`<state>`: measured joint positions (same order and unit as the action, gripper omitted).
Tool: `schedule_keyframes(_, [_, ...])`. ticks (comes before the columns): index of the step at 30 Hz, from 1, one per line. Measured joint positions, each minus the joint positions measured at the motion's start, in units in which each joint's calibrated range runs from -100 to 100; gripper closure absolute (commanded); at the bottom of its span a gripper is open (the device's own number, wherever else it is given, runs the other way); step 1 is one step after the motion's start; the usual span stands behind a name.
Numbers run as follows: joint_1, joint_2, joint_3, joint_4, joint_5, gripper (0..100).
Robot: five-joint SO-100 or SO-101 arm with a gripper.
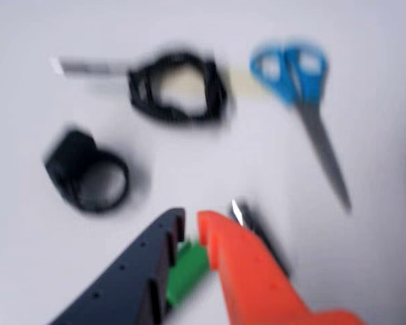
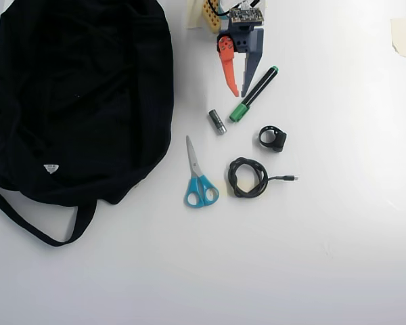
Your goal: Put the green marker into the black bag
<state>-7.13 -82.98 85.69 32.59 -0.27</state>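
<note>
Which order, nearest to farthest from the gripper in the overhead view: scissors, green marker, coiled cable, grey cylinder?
From the gripper:
1. green marker, right beside the fingertips, on their right.
2. grey cylinder, just below, slightly left.
3. coiled cable and scissors, both well below; too close to call.

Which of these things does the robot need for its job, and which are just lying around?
Needed for the job:
green marker
black bag
gripper, its fingers open near the marker

Just lying around:
scissors
coiled cable
small metal cylinder
small black ring-shaped part
scrap of tape
</note>
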Motion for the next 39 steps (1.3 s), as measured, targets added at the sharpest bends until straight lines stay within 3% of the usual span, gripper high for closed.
schedule_keyframes(11, [-0.6, 33.4, -34.4, -10.3, 0.1, 98])
schedule_keyframes(22, [-0.3, 60.5, -64.3, -11.0, 0.1, 98])
schedule_keyframes(29, [-0.1, 69.9, -73.8, -12.3, 0.1, 98])
schedule_keyframes(39, [0.5, 71.7, -74.4, -15.0, 0.1, 98])
